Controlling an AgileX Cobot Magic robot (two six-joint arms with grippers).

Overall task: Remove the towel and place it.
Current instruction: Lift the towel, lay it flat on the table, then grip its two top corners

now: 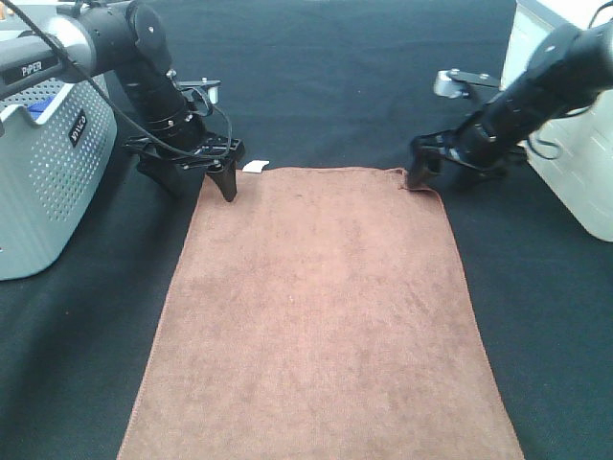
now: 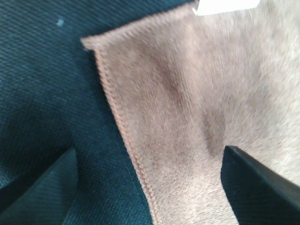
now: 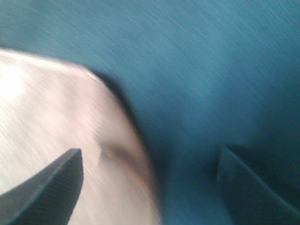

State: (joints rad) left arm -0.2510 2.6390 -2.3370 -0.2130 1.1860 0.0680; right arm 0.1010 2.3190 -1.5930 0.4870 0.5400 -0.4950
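Observation:
The brown towel [image 1: 321, 316] lies flat on the black table, its white tag [image 1: 254, 167] at the far left corner. My left gripper [image 1: 206, 180] is low over that corner and open. In the left wrist view the towel's stitched edge [image 2: 126, 126] runs between the two fingers, one finger [image 2: 258, 187] over the towel and the other over the table. My right gripper [image 1: 428, 171] hovers at the far right corner, also open. The right wrist view is blurred; it shows the towel corner [image 3: 70, 117] beside one finger [image 3: 47, 187], with nothing held.
A grey perforated basket [image 1: 48, 182] stands at the left edge with something blue [image 1: 36, 107] in it. A white box [image 1: 575, 182] stands at the right edge. Black table cloth [image 1: 335, 86] stretches beyond the towel.

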